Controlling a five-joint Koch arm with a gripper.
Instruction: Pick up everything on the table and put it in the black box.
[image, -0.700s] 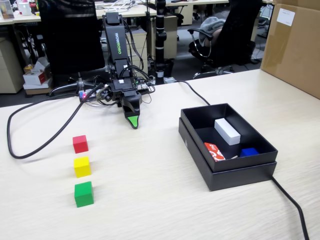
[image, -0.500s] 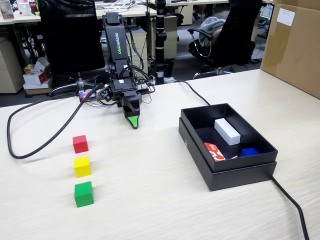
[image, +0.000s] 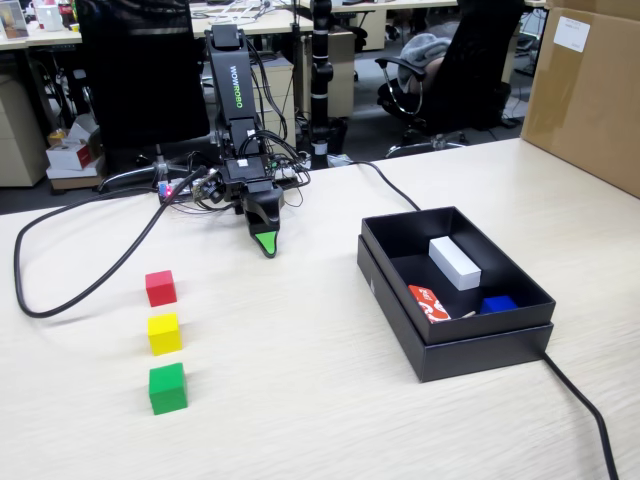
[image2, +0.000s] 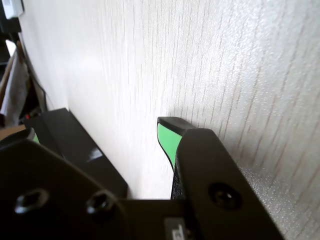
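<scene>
Three small cubes stand in a column on the left of the table (image: 300, 400) in the fixed view: red (image: 160, 288), yellow (image: 164, 333), green (image: 167, 388). The black box (image: 480, 355) sits at the right. My gripper (image: 265, 243) points down at the tabletop at the back centre, well apart from the cubes and the box. In the wrist view the gripper (image2: 95, 130) is open. One green-padded fingertip (image2: 167, 142) shows at the right, the other low at the left, with bare table and a side of the black box (image2: 75, 145) between them. Nothing is held.
Inside the black box lie a long white block (image: 455, 262), a red-and-white card (image: 428, 303) and a small blue object (image: 497, 304). A brown carton (image: 585, 90) stands at the far right. Black cables (image: 60, 290) loop over the table on the left and past the box's front right corner.
</scene>
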